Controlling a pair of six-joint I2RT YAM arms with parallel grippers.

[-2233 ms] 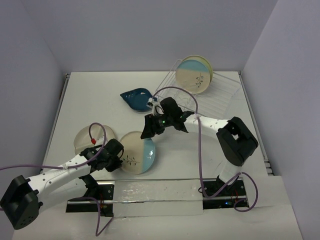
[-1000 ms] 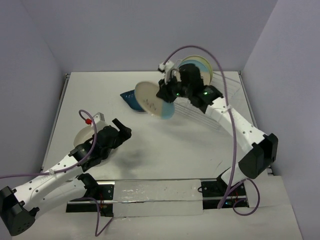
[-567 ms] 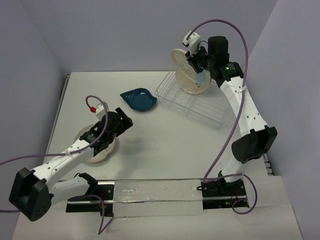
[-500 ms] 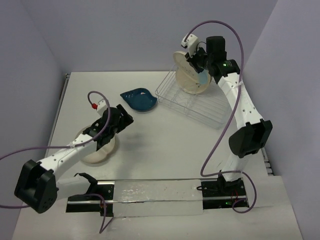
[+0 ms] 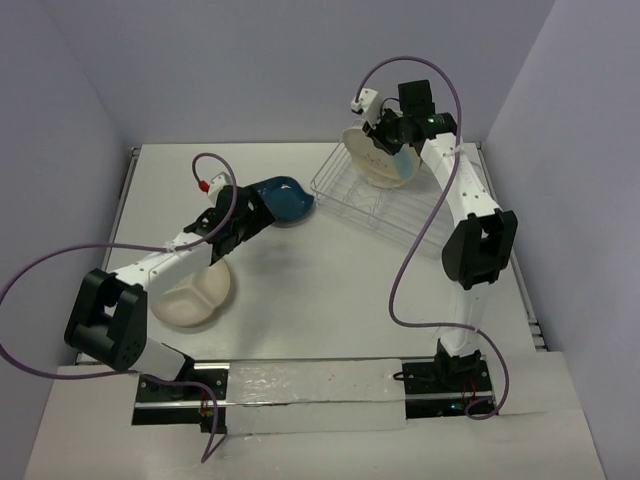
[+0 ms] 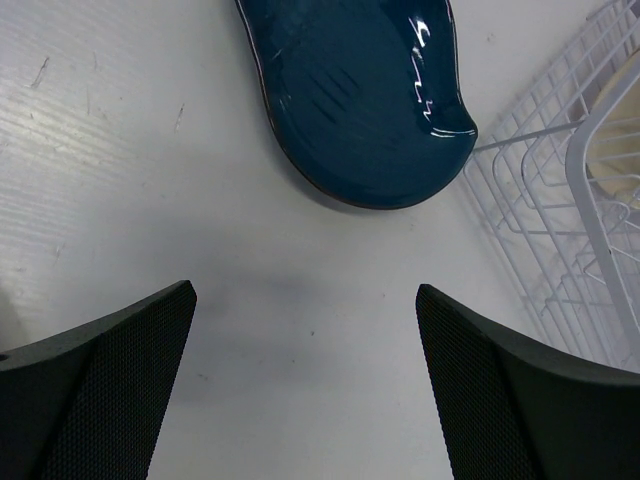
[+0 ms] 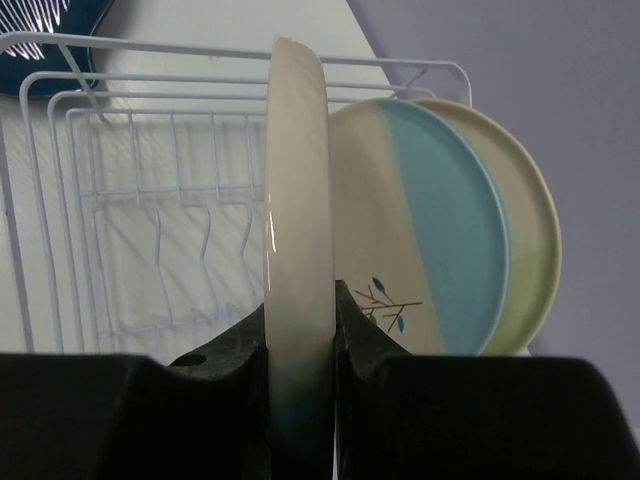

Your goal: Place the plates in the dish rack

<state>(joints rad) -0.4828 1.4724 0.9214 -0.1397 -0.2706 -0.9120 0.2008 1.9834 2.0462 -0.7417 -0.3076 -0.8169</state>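
Three round plates: two stand in the one rack, and the third plate is pinched upright beside them by the right claw. The left claw, wide, has left the one divided plate for the one dish.

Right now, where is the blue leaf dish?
The blue dish lies on the table in the top view, just left of the rack, right ahead of the open left gripper.
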